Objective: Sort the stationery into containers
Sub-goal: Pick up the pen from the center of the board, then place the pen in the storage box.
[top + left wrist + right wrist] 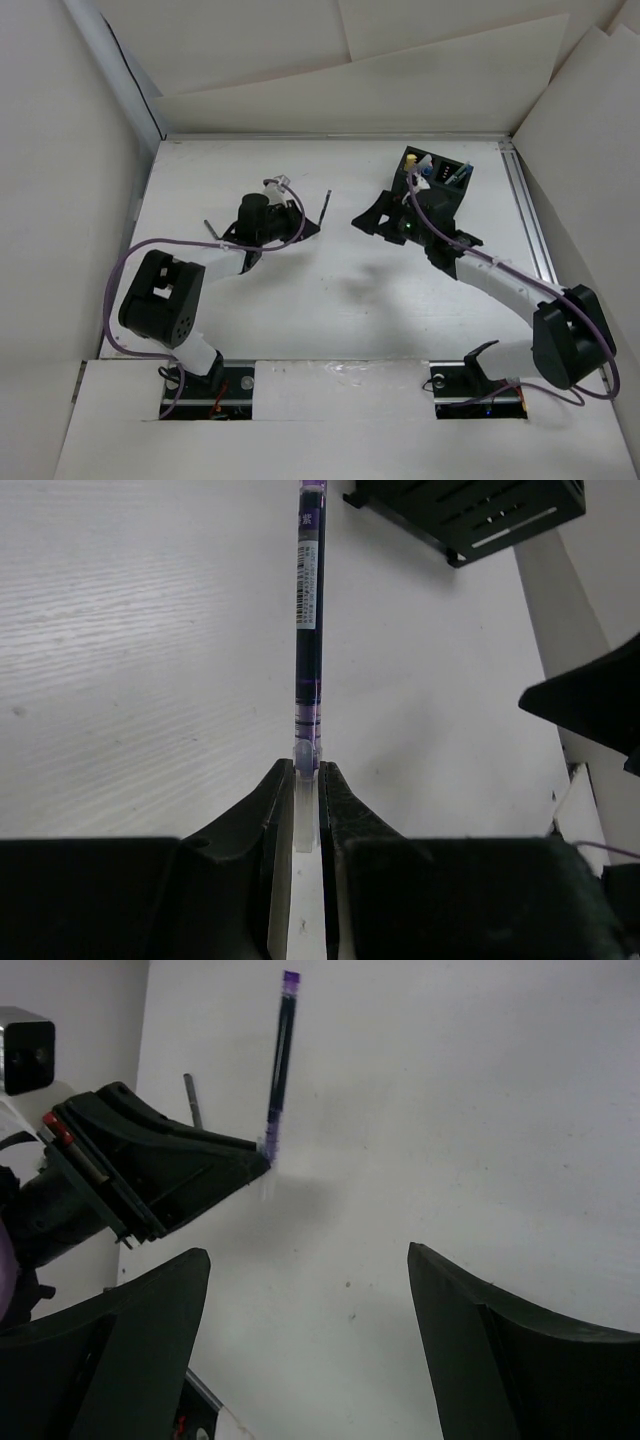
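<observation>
Left pincer (305, 772) pinches a purple pen (308, 630); right pincer (308, 1260) gapes empty near the black box (450, 195).

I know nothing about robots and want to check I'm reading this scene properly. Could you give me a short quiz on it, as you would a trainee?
1. True or false: the left pincer is closed on a purple pen.
2. Pick one. The right pincer is: A) open and empty; B) shut on a pen; C) lifting a box.
3. Fill the gap: the black box stands close to the ____ pincer.

Key: 1 true; 2 A; 3 right.
</observation>
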### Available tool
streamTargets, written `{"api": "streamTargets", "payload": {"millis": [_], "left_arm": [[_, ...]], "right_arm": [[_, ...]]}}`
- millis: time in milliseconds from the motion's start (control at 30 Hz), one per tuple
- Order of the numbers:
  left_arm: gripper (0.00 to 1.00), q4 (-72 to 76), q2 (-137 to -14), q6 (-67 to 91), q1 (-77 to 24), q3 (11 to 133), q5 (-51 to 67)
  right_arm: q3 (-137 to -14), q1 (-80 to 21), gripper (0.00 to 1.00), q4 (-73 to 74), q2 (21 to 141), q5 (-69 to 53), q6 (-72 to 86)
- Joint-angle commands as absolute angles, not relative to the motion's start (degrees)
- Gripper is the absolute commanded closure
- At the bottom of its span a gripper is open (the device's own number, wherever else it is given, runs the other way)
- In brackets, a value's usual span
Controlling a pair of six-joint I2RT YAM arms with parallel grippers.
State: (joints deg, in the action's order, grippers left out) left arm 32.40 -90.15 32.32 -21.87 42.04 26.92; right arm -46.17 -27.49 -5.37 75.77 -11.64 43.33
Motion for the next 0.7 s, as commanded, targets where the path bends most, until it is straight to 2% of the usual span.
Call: {"api": "streamTargets", "payload": {"millis": [0, 300, 433, 500, 533, 667], "left_arm": [[1.0, 38.67, -91.14, 29.8, -23.63, 41.13, 35.41], [1.0, 42.62, -91.67, 29.79, -26.63, 41.66, 42.1], [1.0, 43.68, -91.14, 31.03, -26.63, 41.14, 43.68], [1.0, 45.17, -91.14, 31.63, -26.63, 41.13, 45.08], [1.0, 45.18, -91.14, 31.64, -26.63, 41.13, 45.09], [1.0, 46.23, -90.62, 32.17, -26.63, 40.61, 46.23]], "right_arm": [[-50.09, -27.95, 0.13, -12.48, 77.34, -15.03, 43.68], [-56.24, -26.89, 0.12, -13.53, 87.43, -18.71, 43.59], [-56.78, -26.89, 0.16, -14.32, 89.29, -18.11, 44.74], [-56.78, -26.37, 0.25, -14.94, 89.82, -18.11, 45.26], [-56.78, -26.37, 0.25, -14.94, 89.82, -18.11, 45.26], [-56.78, -25.84, 0.4, -14.94, 90.44, -18.11, 45.87]]}}
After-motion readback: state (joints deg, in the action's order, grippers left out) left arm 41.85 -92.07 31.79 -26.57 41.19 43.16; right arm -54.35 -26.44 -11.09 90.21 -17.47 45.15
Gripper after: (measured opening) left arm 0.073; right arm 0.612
